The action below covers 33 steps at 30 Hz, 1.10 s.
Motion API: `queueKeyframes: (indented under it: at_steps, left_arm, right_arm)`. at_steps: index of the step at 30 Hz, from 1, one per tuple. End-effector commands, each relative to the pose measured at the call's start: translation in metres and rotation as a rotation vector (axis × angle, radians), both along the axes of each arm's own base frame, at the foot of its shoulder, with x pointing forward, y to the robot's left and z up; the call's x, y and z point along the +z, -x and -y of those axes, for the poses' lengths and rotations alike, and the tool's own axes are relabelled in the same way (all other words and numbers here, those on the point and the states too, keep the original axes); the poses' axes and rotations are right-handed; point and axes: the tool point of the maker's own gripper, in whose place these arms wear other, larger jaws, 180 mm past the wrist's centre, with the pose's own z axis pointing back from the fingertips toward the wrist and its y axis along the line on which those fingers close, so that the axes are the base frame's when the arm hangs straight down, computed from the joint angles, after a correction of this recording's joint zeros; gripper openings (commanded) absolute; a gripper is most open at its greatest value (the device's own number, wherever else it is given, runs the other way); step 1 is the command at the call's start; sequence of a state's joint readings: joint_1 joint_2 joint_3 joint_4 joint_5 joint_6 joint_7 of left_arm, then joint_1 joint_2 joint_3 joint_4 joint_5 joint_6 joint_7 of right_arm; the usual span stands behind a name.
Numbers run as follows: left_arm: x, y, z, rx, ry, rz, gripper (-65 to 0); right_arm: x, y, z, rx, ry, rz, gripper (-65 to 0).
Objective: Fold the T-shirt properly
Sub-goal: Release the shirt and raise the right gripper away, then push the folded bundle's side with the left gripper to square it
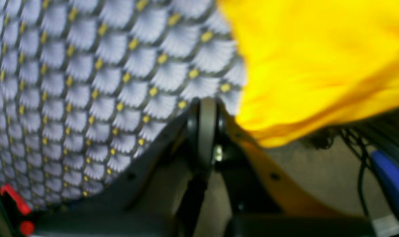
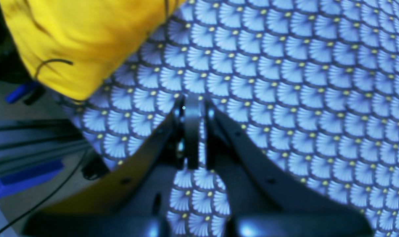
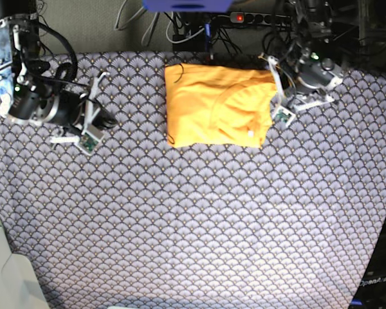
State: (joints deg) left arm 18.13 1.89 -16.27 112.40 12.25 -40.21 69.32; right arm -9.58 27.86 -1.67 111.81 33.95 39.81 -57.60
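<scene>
the patterned tablecloth lies bare over its whole near half and along both side edges, open for passage. the only thing on it is the folded t-shirt at the middle of the far edge. behind that edge, cables and a power strip crowd the way.

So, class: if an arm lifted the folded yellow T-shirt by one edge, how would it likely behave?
The T-shirt would probably sag and unfold, since its creased, rumpled surface suggests soft, floppy cloth. It looks thin, so likely light for its size. Pushed, it would probably bunch up rather than slide whole across the patterned tablecloth.
</scene>
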Motion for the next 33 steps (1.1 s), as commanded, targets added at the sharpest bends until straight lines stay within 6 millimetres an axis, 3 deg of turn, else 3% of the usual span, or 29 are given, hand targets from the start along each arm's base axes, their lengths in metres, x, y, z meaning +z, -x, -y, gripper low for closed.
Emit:
queueKeyframes:
  at_steps: [1,6,10,13,17,24,33]
  left_arm:
    - [0.002,0.004,-0.01,0.004,-0.06,-0.018,-65.0]
    - [0.001,0.011,-0.017,-0.021,-0.144,-0.073,-65.0]
    - [-0.003,0.013,0.003,-0.076,-0.125,-0.087,-65.0]
    - [-0.004,0.012,0.031,-0.14,-0.09,-0.085,-65.0]
    - [-0.009,0.022,0.045,-0.185,-0.08,-0.113,-65.0]
    - [-0.024,0.029,0.049,-0.195,-0.068,-0.166,-65.0]
    - [-0.036,0.009,0.053,-0.144,0.0,-0.136,-65.0]
  right_arm:
    - [0.007,-0.002,0.005,-0.007,-0.006,0.021,-64.4]
    - [0.009,-0.003,0.013,-0.037,-0.006,0.028,-64.4]
    - [0.008,-0.002,0.012,-0.036,-0.009,0.026,-64.4]
    - [0.009,-0.003,0.011,-0.034,-0.012,0.028,-64.4]
    - [0.008,-0.003,0.01,-0.032,-0.011,0.026,-64.4]
    - [0.008,-0.002,0.01,-0.032,-0.014,0.026,-64.3]
    - [0.007,-0.001,0.01,-0.031,-0.009,0.02,-64.2]
